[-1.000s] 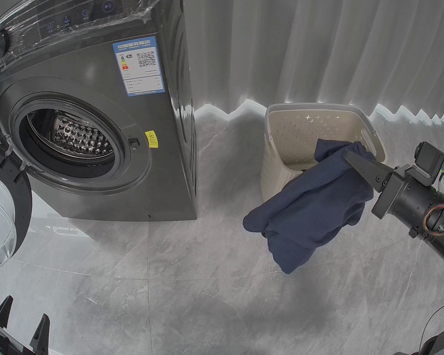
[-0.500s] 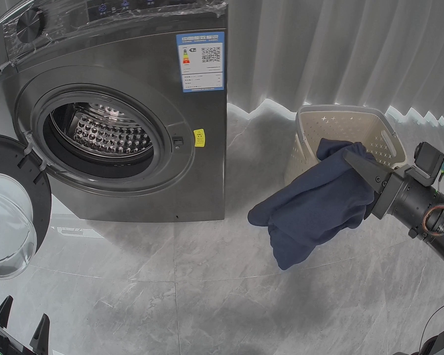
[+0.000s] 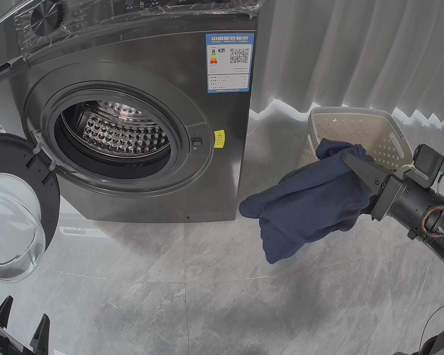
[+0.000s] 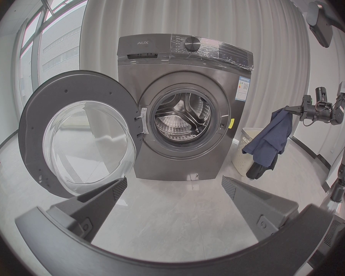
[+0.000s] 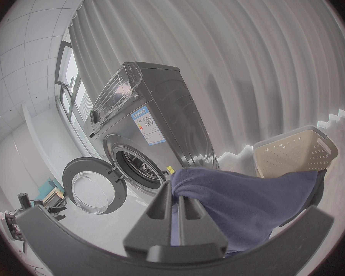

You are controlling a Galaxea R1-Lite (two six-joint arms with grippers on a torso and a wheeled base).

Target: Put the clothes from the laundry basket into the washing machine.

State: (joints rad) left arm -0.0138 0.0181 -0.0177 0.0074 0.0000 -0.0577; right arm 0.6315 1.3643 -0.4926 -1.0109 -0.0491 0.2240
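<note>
Your right gripper (image 3: 358,164) has its jaws clamped on the navy garment (image 3: 308,208); your left gripper (image 4: 172,180) sits wide open. Carry the garment high, so the dangling tail clears the drum (image 3: 116,135) rim.

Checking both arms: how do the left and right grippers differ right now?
The right gripper is shut on the navy garment; the left gripper is open and empty. The right is held up by the basket; the left is also held up, well above the floor. Both have dark fingers.

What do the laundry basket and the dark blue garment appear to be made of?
The laundry basket looks like rigid plastic, matte cream, with star-shaped holes. The dark blue garment is soft matte fabric, weave unclear; it hangs in folds from the right gripper.
</note>
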